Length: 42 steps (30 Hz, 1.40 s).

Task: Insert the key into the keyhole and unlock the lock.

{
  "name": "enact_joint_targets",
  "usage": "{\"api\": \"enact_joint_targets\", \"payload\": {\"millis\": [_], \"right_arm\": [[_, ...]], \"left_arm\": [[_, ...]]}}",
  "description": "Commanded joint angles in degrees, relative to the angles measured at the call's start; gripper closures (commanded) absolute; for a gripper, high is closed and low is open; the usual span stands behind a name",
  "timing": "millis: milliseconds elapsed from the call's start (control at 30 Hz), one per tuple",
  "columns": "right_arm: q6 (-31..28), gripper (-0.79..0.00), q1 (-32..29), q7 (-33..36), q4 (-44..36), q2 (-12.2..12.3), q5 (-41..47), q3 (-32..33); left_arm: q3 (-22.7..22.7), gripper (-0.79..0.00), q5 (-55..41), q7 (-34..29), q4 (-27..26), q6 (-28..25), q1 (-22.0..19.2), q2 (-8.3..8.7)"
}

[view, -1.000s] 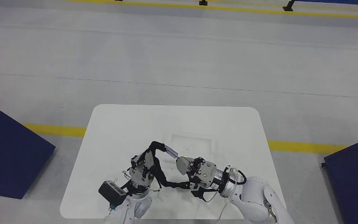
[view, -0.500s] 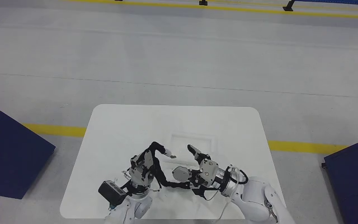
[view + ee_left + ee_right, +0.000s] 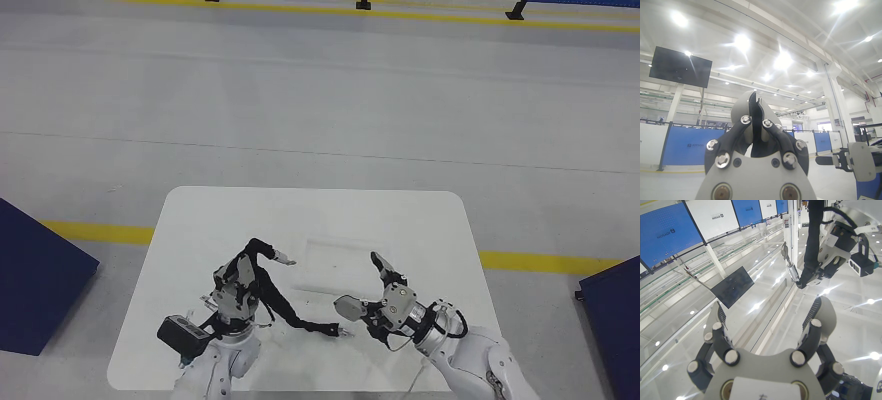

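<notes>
The right gripper stood wide open and empty, and the left gripper was clamped on the black cable beside the lock cylinder. Beyond, the key already sat in the keyhole, so backing away seemed the step in hand. The next move probably called for drawing the arms further apart.

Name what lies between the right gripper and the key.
Nothing: open air separates the right gripper from the key, per the right wrist view.

From above, the key, at the lock's four o'clock, seems too small to discern; the keyhole is hidden.
</notes>
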Motion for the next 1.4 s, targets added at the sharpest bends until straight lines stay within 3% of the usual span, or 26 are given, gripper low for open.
{"api": "enact_joint_targets", "payload": {"millis": [0,500,1000,1367], "right_arm": [[-0.1,-0.785,-0.6,0.5,0.1,0.1,-0.2,0.7],[-5.5,-0.785,-3.1,8.5,0.9,0.1,-6.1,2.6],[-5.5,-0.785,-3.1,8.5,0.9,0.1,-6.1,2.6],[-5.5,-0.785,-3.1,8.5,0.9,0.1,-6.1,2.6]], "left_arm": [[-1.0,0.000,0.3,-0.4,-0.3,-0.1,-0.2,0.19],[-8.6,0.000,4.0,-2.7,1.6,-2.0,-4.9,1.91],[-10.1,0.000,5.3,-2.6,8.5,-2.8,-12.2,2.44],[-9.2,0.000,8.1,-2.9,19.7,-4.5,-14.7,2.86]]}}
